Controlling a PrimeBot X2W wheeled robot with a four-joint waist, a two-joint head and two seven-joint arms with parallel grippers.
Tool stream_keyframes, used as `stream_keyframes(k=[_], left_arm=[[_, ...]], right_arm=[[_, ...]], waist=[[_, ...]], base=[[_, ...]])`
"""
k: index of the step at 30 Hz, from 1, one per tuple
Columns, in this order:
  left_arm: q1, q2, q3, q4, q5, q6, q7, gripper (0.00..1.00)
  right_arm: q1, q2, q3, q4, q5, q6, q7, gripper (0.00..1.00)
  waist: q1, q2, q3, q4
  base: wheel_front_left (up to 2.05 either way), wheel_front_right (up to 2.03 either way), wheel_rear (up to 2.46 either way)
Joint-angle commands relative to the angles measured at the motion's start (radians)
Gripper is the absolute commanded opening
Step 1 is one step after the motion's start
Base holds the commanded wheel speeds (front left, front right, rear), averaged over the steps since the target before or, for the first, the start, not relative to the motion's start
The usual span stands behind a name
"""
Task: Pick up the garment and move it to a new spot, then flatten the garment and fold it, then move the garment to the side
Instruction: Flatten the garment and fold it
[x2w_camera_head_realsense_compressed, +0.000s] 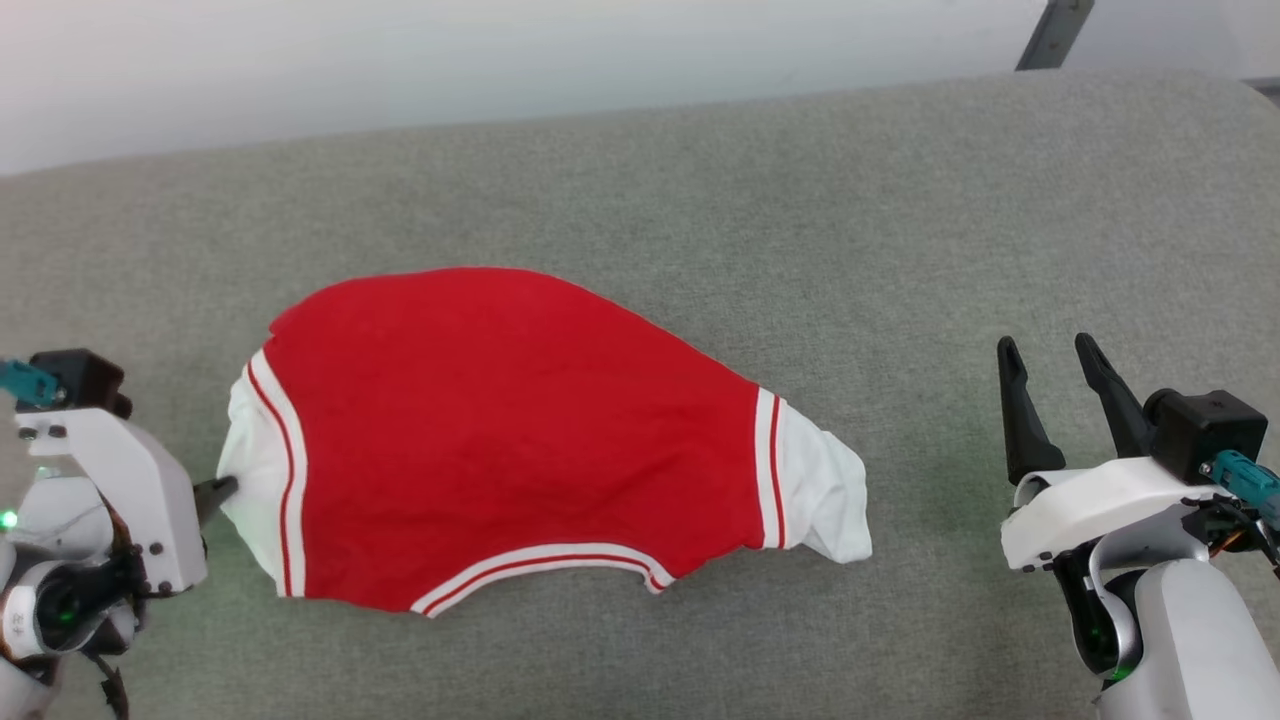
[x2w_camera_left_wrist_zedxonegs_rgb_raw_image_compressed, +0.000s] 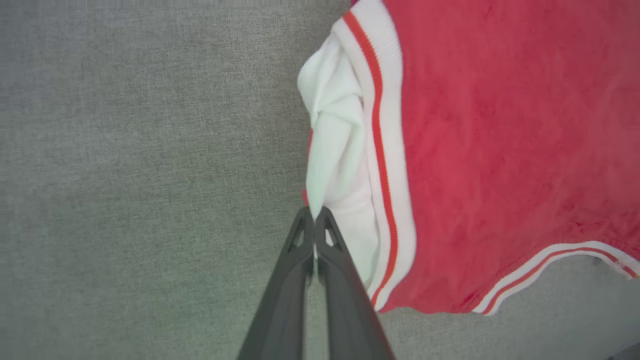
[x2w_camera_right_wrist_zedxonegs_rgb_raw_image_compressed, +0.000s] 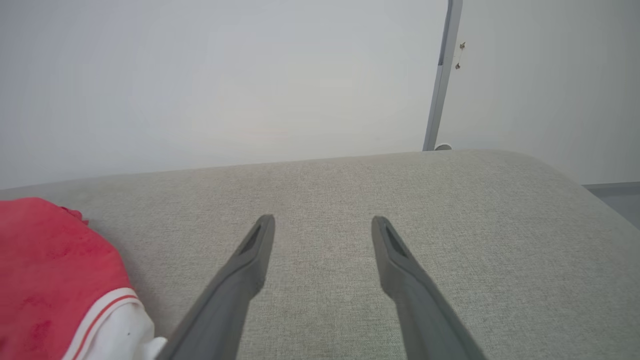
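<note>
One garment on grey cushion; left jaws clench white lining; right jaws released, well apart.

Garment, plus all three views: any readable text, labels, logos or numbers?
None readable.
Garment: plain red with white striped bands, no print or tag showing.
Left arm's pale casing: small dark marking, too small to read.
Grey cushion: no text.

No writing, label, brand, number or sign can be read anywhere, not even on the garment.
</note>
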Motion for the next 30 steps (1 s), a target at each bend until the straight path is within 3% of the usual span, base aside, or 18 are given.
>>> stream_keyframes(k=[1, 5, 14, 19, 22, 23, 25, 26, 27, 28, 30], left_arm=[[0.005, 0.004, 0.001, -0.02, -0.002, -0.001, -0.002, 0.0], [-0.019, -0.004, -0.021, -0.112, 0.025, 0.002, 0.007, 0.0], [-0.097, -0.102, -0.132, -0.32, 0.079, -0.004, 0.072, 0.0], [-0.114, -0.162, -0.201, -0.32, 0.104, -0.028, 0.09, 0.0], [-0.112, -0.19, -0.242, -0.276, 0.125, -0.065, 0.075, 0.02], [-0.109, -0.201, -0.246, -0.257, 0.12, -0.074, 0.07, 0.22], [-0.118, -0.206, -0.261, -0.226, 0.132, -0.098, 0.059, 0.37], [-0.126, -0.207, -0.265, -0.216, 0.138, -0.107, 0.055, 0.6], [-0.126, -0.207, -0.265, -0.216, 0.138, -0.107, 0.055, 0.6], [-0.13, -0.21, -0.263, -0.203, 0.133, -0.114, 0.048, 1.0], [-0.142, -0.207, -0.257, -0.194, 0.127, -0.124, 0.044, 1.0]], right_arm=[[0.021, -0.007, -0.001, -0.001, -0.003, -0.001, 0.003, 1.0], [0.021, -0.006, 0.005, -0.001, 0.0, -0.001, 0.005, 1.0], [0.024, -0.002, 0.028, 0.004, 0.017, -0.001, 0.011, 1.0], [0.011, 0.001, 0.032, 0.008, 0.025, -0.001, 0.006, 1.0], [0.002, 0.002, 0.034, 0.014, 0.028, -0.001, 0.002, 1.0], [0.0, 0.003, 0.036, 0.016, 0.03, -0.001, 0.001, 1.0], [-0.002, 0.004, 0.039, 0.023, 0.032, -0.001, -0.001, 1.0], [-0.004, 0.005, 0.04, 0.025, 0.032, -0.001, -0.002, 1.0], [-0.004, 0.005, 0.04, 0.025, 0.032, -0.001, -0.002, 1.0], [-0.005, 0.005, 0.039, 0.027, 0.032, -0.001, -0.004, 1.0], [-0.004, 0.006, 0.037, 0.028, 0.031, -0.001, -0.007, 1.0]], waist=[[0.0, -0.0001, -0.01, 0.008], [0.0, -0.0001, -0.019, 0.009], [0.0, -0.0001, -0.014, -0.01], [0.0, -0.0001, 0.002, -0.028], [0.0, -0.0001, 0.011, -0.037], [0.0, -0.0001, 0.014, -0.04], [0.0, -0.0001, 0.017, -0.044], [0.0, -0.0001, 0.018, -0.046], [0.0, -0.0001, 0.018, -0.046], [0.0, -0.0001, 0.02, -0.047], [0.0, -0.0001, 0.022, -0.048]], base=[[0.0, 0.0, 0.0], [0.0, 0.0, 0.0], [0.0, 0.0, 0.0], [0.0, 0.0, 0.0], [0.0, 0.0, 0.0], [0.0, 0.0, 0.0], [0.0, 0.0, 0.0], [0.0, 0.0, 0.0], [0.0, 0.0, 0.0], [0.0, 0.0, 0.0], [0.0, 0.0, 0.0]])
